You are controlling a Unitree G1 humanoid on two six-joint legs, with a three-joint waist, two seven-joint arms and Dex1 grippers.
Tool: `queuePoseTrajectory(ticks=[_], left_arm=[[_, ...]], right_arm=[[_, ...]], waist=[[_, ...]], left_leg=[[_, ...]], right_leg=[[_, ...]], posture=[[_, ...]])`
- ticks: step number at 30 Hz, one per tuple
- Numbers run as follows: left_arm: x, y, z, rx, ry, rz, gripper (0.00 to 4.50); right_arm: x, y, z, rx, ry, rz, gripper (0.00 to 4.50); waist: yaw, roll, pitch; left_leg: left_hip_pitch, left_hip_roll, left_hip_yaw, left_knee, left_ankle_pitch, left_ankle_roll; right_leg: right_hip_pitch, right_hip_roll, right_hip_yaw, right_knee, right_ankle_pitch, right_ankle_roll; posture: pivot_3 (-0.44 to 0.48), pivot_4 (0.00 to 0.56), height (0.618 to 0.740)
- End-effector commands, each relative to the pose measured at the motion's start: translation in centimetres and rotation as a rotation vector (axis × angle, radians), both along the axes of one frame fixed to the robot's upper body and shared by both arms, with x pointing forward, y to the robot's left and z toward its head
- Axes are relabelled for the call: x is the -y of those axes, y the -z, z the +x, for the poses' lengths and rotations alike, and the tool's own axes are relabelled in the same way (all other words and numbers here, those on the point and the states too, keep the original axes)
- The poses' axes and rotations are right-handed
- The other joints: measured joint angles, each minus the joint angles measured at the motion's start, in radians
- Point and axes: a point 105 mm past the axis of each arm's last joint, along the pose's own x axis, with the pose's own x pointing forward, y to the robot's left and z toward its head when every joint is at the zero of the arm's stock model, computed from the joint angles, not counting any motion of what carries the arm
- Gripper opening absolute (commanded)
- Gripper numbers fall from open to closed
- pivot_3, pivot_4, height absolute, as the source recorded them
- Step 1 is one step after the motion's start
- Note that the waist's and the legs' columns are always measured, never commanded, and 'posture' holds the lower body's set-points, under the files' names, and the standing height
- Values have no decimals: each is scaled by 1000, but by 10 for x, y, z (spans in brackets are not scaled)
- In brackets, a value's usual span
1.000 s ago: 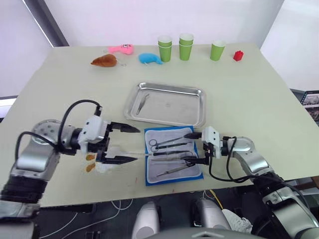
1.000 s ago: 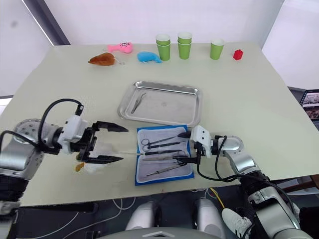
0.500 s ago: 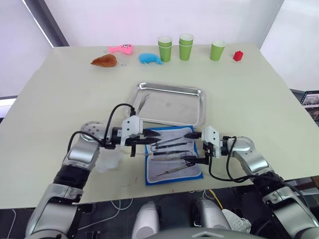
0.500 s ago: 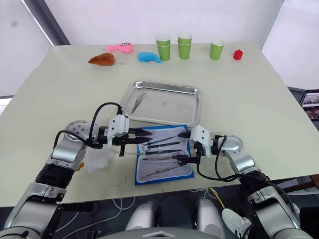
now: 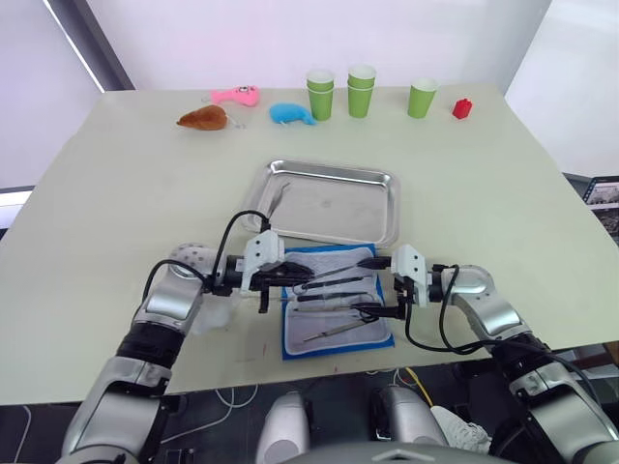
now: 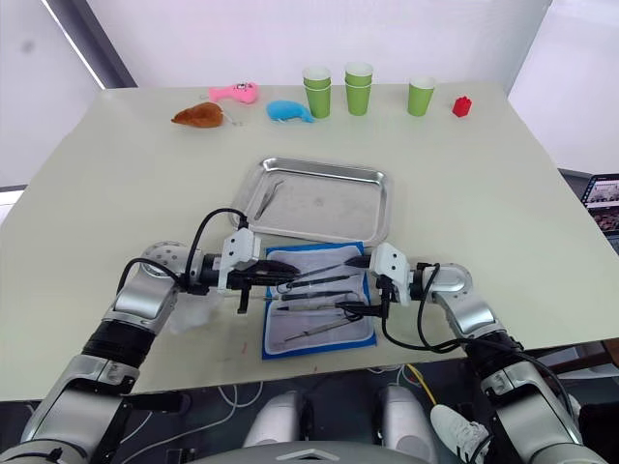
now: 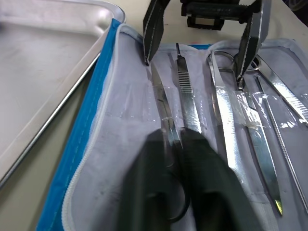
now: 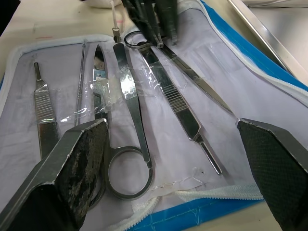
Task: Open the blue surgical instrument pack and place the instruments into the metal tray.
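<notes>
From the head I see the blue surgical instrument pack (image 5: 337, 306) lying open just before the metal tray (image 5: 329, 203). The left wrist view shows more: the left gripper (image 7: 179, 144) pinched on scissors (image 7: 163, 113). The right gripper (image 5: 368, 287) stands wide apart over the instruments (image 8: 144, 86).
</notes>
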Motion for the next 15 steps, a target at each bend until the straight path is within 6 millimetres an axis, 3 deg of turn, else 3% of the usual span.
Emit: queuePoseTrajectory(ticks=[1,15], left_arm=[[0,-9,5,86,-3,17,2423],[3,-1,11,52,-53,-3,2423]], right_arm=[[35,75,-18,-201,102,-265,4500],[36,75,-17,-197,113,-267,4500]], waist=[[0,0,0],[0,1,-1]], left_leg=[[0,0,0,0,0,0],[0,0,-1,3,0,0]], right_leg=[[0,0,0,0,0,0],[1,0,-1,1,0,0]], posture=[[0,150,739],[0,150,739]])
